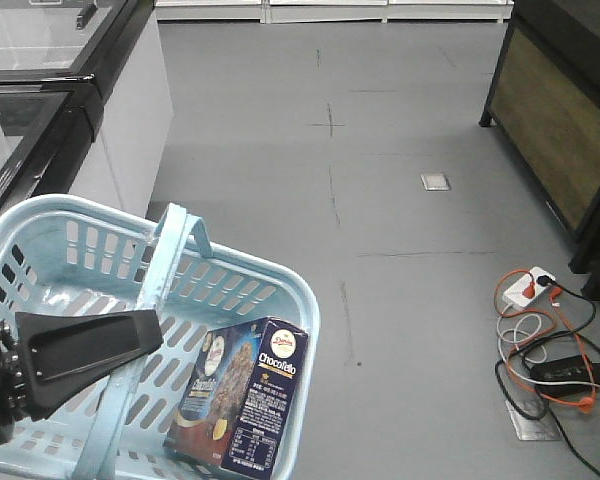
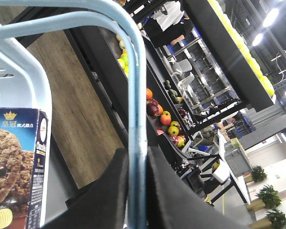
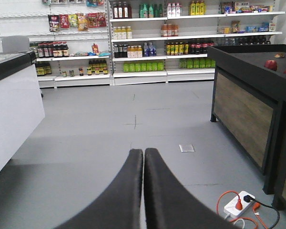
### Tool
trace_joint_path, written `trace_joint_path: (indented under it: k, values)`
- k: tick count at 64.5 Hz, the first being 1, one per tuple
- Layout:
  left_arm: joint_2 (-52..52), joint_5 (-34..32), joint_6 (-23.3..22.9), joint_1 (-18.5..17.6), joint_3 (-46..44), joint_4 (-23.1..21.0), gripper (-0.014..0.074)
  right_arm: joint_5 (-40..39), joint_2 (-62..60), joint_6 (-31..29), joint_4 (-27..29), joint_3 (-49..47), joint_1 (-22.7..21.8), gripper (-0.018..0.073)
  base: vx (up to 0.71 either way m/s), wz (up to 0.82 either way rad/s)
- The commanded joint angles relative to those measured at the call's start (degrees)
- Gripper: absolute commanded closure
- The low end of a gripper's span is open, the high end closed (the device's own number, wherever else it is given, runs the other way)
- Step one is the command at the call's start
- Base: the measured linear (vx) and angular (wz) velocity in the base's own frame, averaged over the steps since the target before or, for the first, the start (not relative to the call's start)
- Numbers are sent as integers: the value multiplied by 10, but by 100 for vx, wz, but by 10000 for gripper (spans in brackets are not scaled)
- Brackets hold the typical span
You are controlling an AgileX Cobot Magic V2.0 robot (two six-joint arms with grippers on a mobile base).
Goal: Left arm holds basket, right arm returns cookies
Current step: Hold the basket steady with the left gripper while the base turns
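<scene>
left claw (image 2: 137,161) tight around basket handle (image 2: 135,81)

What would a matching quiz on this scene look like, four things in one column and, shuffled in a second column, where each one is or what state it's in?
Column one
1. cookie box
2. left pincer
3. right pincer
4. power strip

Column two
A. shut on nothing
B. lying on the grey floor
C. inside the pale blue basket
D. clamped on the handle of the basket

Pairs: 1-C, 2-D, 3-A, 4-B
</scene>
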Motion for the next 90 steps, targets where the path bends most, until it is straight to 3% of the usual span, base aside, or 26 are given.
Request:
trace_joint_path:
  k: [1,90]
  values:
    - [-8,17,9,-4,-17,-64,605,-44,-6,-5,-6,12,-3,563,0,1]
    - [-8,17,9,-4,-17,-64,605,-44,-6,-5,-6,12,-3,563,0,-1]
